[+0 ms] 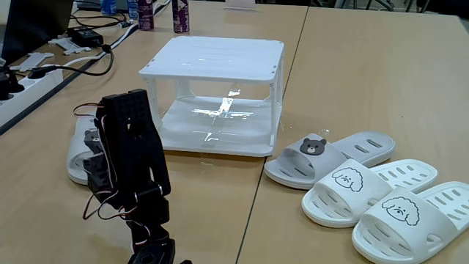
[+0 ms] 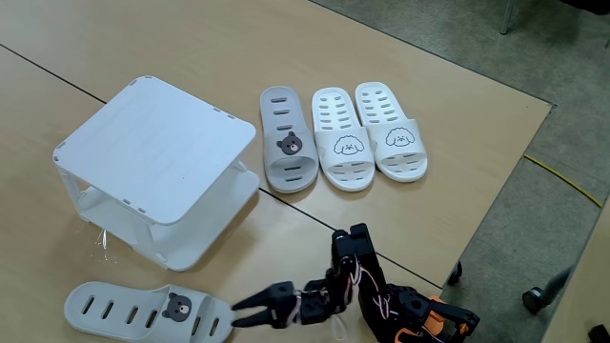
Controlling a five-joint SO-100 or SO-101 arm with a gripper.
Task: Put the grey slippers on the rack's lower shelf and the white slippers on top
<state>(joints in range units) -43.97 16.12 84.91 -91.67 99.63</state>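
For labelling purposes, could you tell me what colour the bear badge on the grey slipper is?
Dark brown, clearest in a fixed view on the bear badge.

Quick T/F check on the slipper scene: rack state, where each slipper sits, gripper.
1. Both shelves of the rack are bare. True.
2. The two white slippers lie side by side. True.
3. Both grey slippers lie together. False: one grey slipper sits beside the white pair, the other grey slipper lies on the rack's far side, near the arm.
4. The gripper is shut on a slipper. False: its fingers are open at the near grey slipper's edge.
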